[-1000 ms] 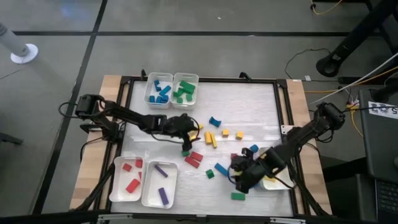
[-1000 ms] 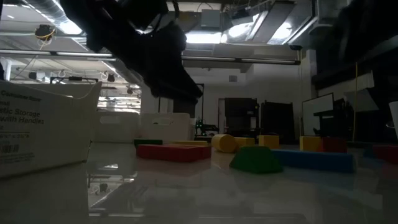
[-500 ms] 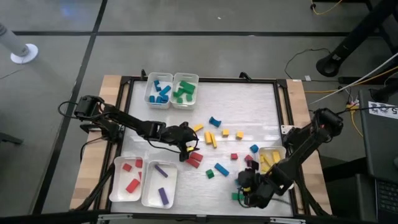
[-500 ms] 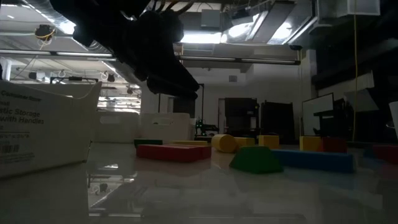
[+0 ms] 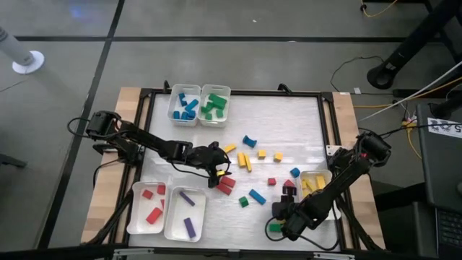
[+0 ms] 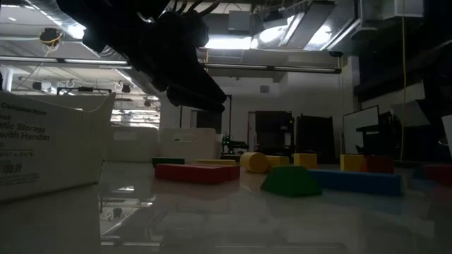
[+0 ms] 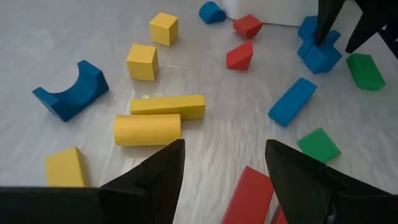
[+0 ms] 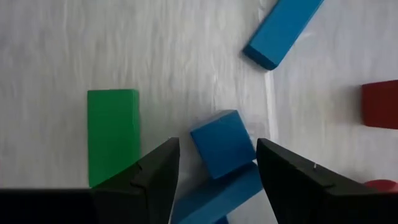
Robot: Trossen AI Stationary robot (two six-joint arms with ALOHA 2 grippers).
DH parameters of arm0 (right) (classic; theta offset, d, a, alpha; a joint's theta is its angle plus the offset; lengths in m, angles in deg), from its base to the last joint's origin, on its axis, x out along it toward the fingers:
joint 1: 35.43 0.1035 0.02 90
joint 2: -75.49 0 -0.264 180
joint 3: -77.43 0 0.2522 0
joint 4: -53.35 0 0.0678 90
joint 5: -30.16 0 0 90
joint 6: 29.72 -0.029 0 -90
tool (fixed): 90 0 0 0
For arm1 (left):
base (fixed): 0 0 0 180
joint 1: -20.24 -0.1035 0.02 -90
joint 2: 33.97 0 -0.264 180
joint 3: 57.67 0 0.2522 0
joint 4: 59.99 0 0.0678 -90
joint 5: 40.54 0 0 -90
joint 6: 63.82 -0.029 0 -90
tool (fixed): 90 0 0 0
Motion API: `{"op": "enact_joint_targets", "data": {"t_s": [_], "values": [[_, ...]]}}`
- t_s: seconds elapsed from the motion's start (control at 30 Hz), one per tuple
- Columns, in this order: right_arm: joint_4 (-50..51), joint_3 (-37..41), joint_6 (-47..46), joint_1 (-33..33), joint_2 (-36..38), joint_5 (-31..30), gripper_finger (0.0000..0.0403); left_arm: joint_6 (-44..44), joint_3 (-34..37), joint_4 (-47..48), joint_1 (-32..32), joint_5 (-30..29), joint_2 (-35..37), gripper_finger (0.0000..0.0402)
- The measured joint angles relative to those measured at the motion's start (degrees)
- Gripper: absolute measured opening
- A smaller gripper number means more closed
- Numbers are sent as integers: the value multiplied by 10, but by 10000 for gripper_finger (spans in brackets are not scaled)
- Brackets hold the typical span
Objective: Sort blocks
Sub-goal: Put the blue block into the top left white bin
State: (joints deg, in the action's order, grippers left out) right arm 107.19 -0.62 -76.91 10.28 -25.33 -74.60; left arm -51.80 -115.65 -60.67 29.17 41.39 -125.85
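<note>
Hovering with fingers about half open and nothing between them, the right gripper (image 8: 212,180) sits over a blue cube (image 8: 222,143) that lies right in the gap between its fingertips, a second blue piece touching it just beneath, a green bar (image 8: 112,134) just beside one finger and a blue bar (image 8: 281,30) farther out; in the high view this right gripper (image 5: 283,217) is low on the table near the front edge, beside the tray with yellow pieces (image 5: 321,179). The left gripper (image 7: 222,167) is also about half open and empty, fingers straddling bare table with the end of a red bar (image 7: 252,194) just inside the gap, a yellow cylinder (image 7: 147,130) and yellow bar (image 7: 168,106) touching each other just beside one finger, a blue arch (image 7: 67,94) and a green wedge (image 7: 318,144) farther off; from above, the left gripper (image 5: 216,160) is mid-table over the red pieces (image 5: 227,183). Progress, judged from how things lie: partly done (maybe half). The blue tray (image 5: 175,115) and green tray (image 5: 224,92) at the far side hold several blocks each, the red tray (image 5: 137,214) and purple tray (image 5: 172,220) near the front hold a few. Left to do: a scatter of loose blocks mid-table, yellow, red, blue and green mixed. Likely next picks are the blue cube for the right arm and the red bar for the left, neither gripped yet.
</note>
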Motion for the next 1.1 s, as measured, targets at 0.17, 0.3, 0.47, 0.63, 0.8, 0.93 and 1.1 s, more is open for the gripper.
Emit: {"op": "enact_joint_targets", "data": {"t_s": [0.17, 0.3, 0.47, 0.63, 0.8, 0.93, 1.1], "values": [[5, 0, 20, 0, 0, -1, 211, 0, 0, 0, 0, 0, 0, 210], [3, 0, 43, -1, -2, -2, 211, 1, 0, 0, 0, 0, 0, 210], [1, 0, 47, -8, -24, 6, 211, 13, 0, 1, 0, 0, 0, 210], [1, 0, 56, -13, -46, 2, 210, 15, 0, 1, 0, 0, 0, 210], [-2, 0, 56, -16, -50, 2, 175, 15, 0, 1, 0, 0, 0, 210], [-2, 0, 56, -16, -49, -14, 129, 18, 0, 1, 0, 0, 0, 210], [-1, 0, 59, -28, -49, -69, 129, 70, 0, -2, 0, 0, 0, 210]]}}
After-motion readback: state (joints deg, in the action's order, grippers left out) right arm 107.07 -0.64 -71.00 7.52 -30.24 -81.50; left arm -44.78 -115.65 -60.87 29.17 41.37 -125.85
